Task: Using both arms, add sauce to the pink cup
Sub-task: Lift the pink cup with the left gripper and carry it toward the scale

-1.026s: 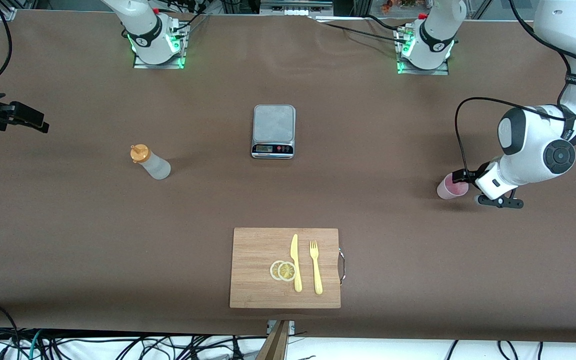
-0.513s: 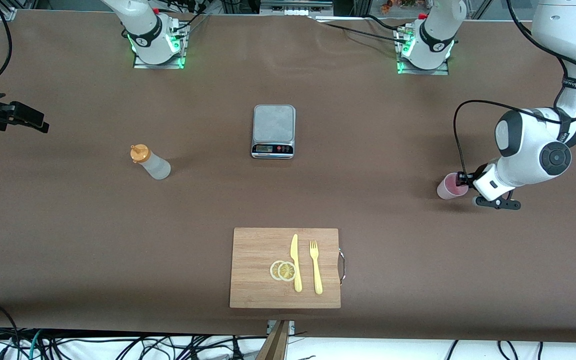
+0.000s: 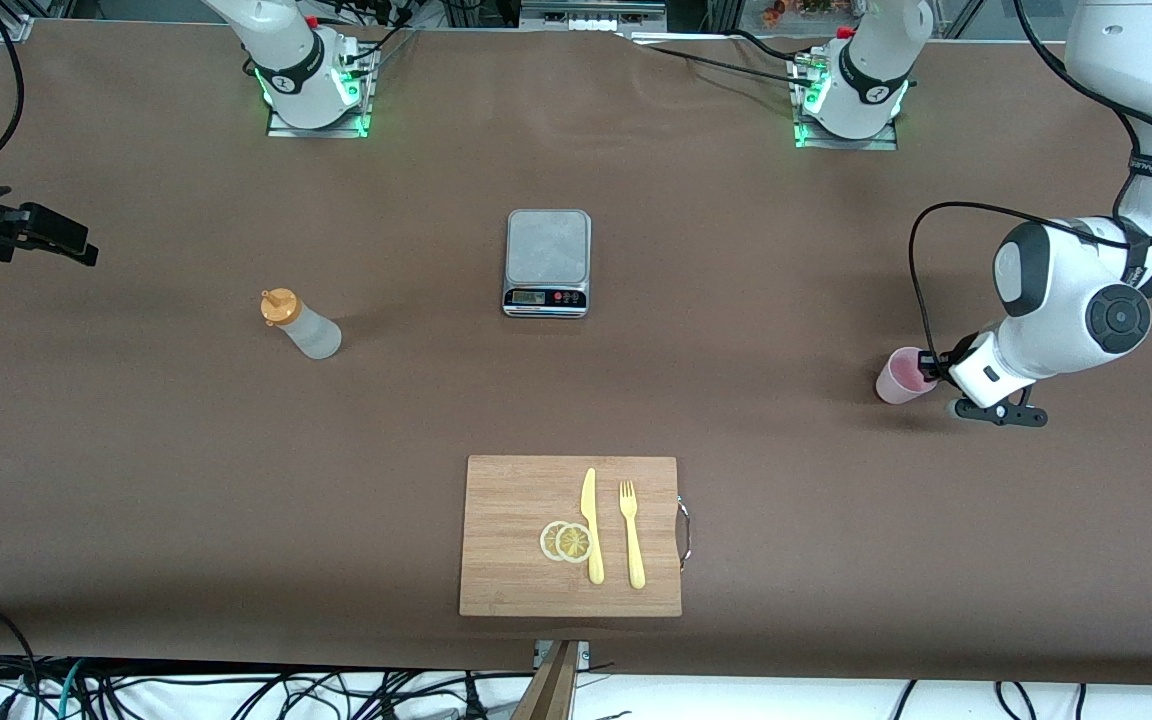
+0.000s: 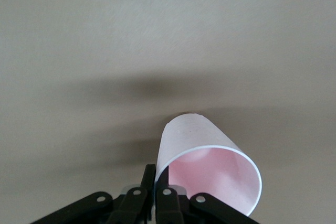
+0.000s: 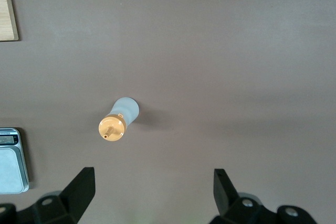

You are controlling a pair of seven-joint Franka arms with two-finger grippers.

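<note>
Two steps I judge open: the cup (image 3: 904, 376) must go to a pouring place, and the sauce (image 3: 300, 326) is not yet picked, so no sauce is in the cup. In my left wrist view the left gripper (image 4: 153, 192) pinches the cup's (image 4: 207, 169) wall at the rim, one finger inside; the cup leans. The right gripper (image 5: 152, 187) hangs with fingers spread wide above the table, and the sauce (image 5: 118, 119) stands upright just ahead of it, apart from it. Only one writing shows, on the left arm's strap, too small to read.
</note>
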